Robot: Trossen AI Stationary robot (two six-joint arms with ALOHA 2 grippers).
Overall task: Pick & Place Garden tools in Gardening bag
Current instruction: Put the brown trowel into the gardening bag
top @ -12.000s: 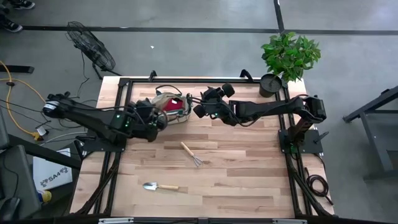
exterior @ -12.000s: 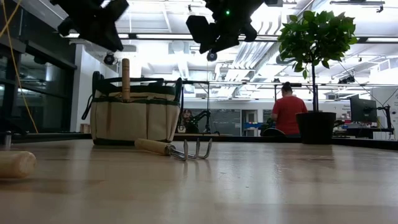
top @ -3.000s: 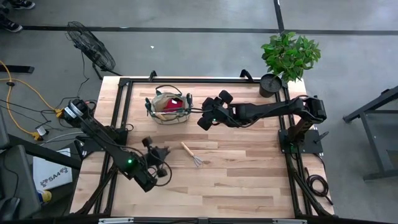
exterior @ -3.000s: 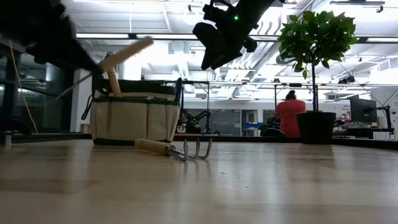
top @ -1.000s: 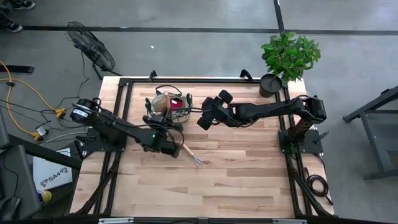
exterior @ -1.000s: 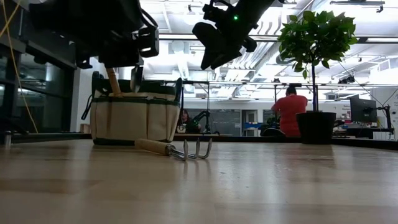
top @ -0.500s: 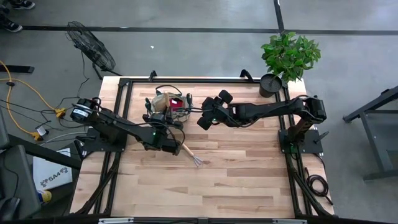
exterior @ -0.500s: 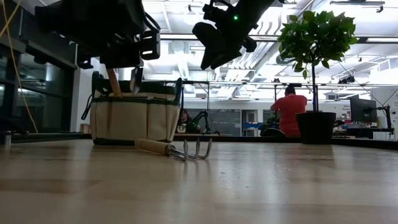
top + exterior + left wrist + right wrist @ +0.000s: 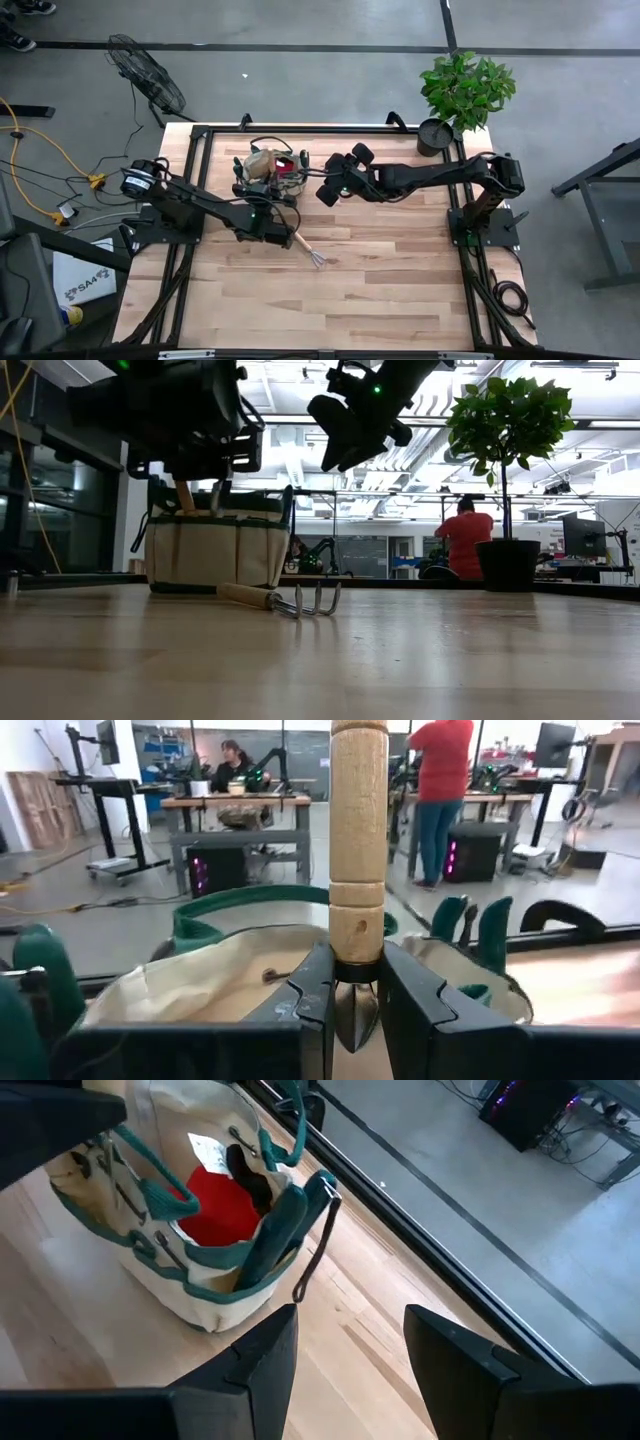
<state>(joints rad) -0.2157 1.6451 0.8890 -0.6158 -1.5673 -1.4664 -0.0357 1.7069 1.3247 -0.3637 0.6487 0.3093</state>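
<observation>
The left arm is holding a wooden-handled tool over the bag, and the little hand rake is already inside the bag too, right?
Not quite. The hand rake lies on the table beside the gardening bag, as the high view shows. The left gripper does hold a wooden-handled tool over the bag.

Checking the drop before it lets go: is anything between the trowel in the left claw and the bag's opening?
Nothing visible. The left claw holds the trowel upright, blade down, over the gardening bag; its pale interior lies open beneath.
</observation>
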